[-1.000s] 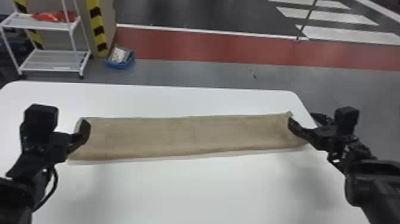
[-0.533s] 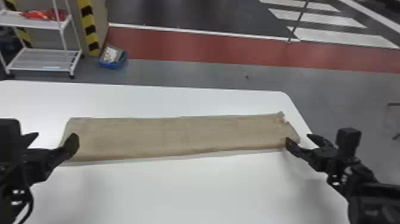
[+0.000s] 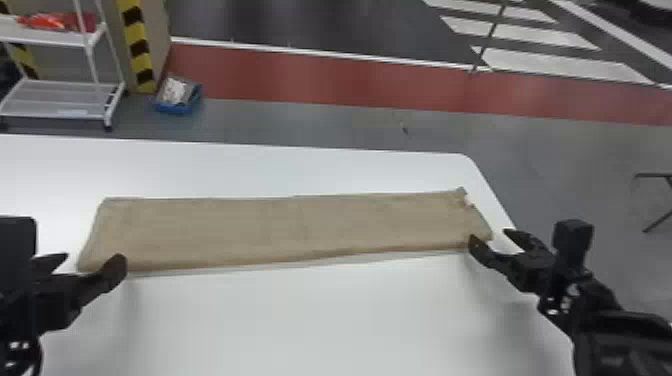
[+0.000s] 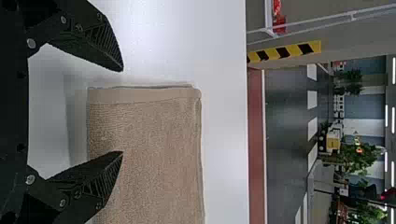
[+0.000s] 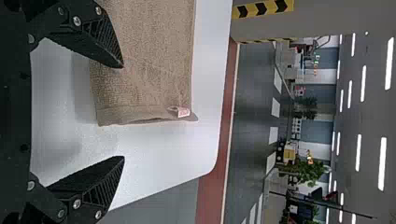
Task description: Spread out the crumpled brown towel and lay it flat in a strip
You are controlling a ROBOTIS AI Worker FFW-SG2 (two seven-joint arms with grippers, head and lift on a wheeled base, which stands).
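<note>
The brown towel (image 3: 290,230) lies flat on the table as a long strip running left to right. At its left end my left gripper (image 3: 82,265) stands open, holding nothing; in the left wrist view the open left gripper (image 4: 122,111) has one finger over the towel (image 4: 154,140) and one beyond its end. Near the strip's right end is my right gripper (image 3: 492,237), open. The right wrist view shows the right gripper (image 5: 123,112) with its fingers apart on either side of the end of the towel (image 5: 149,56), where a small tag (image 5: 181,112) sticks out.
The white table (image 3: 325,320) has its right edge beneath my right arm. Beyond the far edge, a blue bin (image 3: 177,95) sits on the floor beside a white rack (image 3: 65,100) and a yellow-and-black striped post (image 3: 137,47).
The head view has shifted, with the table and towel sliding left in it. My left arm now sits nearer the left edge and lower, and the right gripper is slightly lower. Both grippers remain open.
</note>
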